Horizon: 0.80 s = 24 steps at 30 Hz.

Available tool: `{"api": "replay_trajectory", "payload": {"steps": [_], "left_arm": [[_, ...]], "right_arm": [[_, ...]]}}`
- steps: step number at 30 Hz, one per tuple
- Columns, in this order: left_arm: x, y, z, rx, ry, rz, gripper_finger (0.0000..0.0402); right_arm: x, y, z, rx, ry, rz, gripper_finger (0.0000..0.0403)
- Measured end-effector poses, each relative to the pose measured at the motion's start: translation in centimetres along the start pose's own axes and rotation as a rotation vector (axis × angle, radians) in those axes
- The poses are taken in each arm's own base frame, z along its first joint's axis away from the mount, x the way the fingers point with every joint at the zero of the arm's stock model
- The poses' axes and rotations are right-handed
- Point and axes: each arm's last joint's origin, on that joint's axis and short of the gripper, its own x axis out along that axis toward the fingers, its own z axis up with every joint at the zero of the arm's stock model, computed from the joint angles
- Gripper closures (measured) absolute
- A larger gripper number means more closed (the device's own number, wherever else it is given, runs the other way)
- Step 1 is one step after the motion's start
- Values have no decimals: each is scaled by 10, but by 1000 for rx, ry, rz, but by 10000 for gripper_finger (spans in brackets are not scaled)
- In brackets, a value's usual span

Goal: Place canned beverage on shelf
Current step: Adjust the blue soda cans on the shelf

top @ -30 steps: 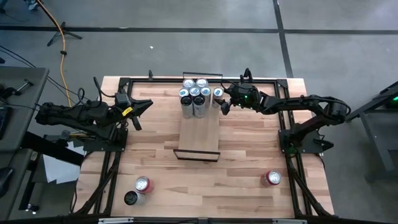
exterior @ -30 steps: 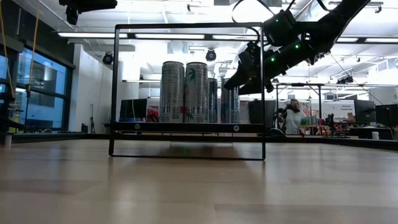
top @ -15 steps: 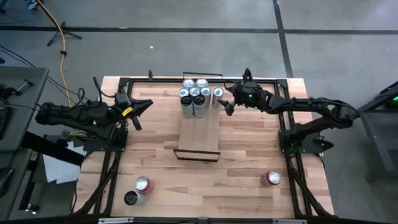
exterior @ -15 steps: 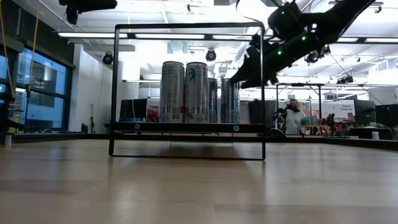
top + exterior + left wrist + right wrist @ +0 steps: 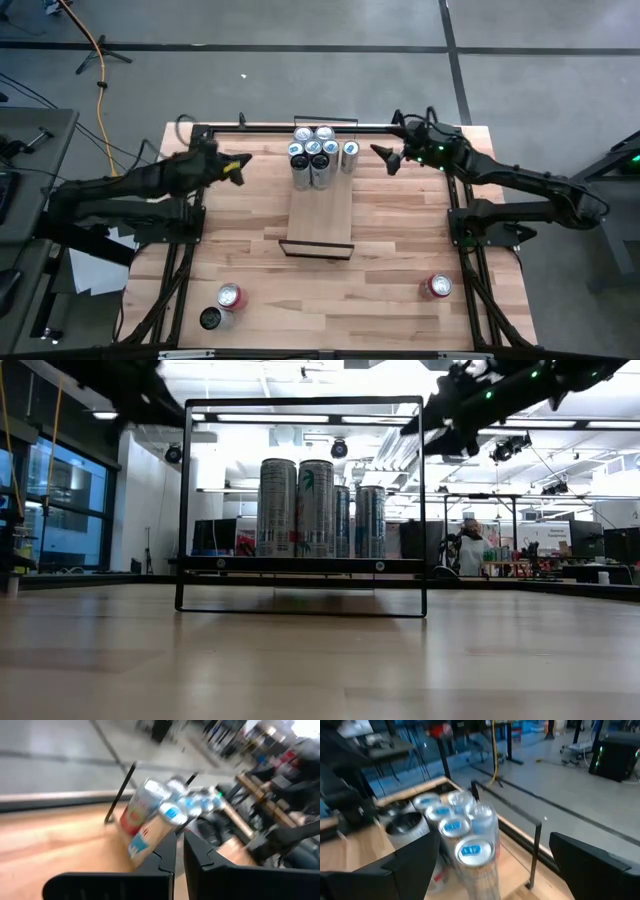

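No lettering, brand or number can be read anywhere: the printed sides of the cans (image 5: 315, 507) on the shelf (image 5: 320, 215) show only unreadable colored marks, and the blue tabs on their tops carry no legible text.

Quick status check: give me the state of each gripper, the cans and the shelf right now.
Right gripper: open, empty, beside the shelf's can cluster.
Left gripper: shut, empty, left of the shelf.
Cans on the shelf: eight, upright, clustered at the far end.
Shelf: near end bare.
Cans on the table: three upright, two near left, one near right.
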Motion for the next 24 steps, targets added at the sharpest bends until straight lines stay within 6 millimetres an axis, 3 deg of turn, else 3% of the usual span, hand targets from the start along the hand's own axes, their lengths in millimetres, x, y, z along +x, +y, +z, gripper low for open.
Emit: {"api": "replay_trajectory", "payload": {"steps": [5, 11, 17, 21, 24], "left_arm": [[44, 21, 12, -80, 159, -15, 402], [91, 59, 18, -268, 357, -28, 402], [105, 70, 11, -311, 452, -21, 402], [113, 71, 5, -299, 436, -32, 402], [116, 81, -11, -382, 373, -85, 402]], "right_arm": [[-13, 1, 7, 73, -41, 41, 38], [-16, 5, 5, 215, 11, 161, 38], [-17, 6, -6, 420, 167, 195, 38], [-18, 9, -15, 451, 262, 203, 38], [-19, 11, -17, 443, 275, 189, 38]]}}
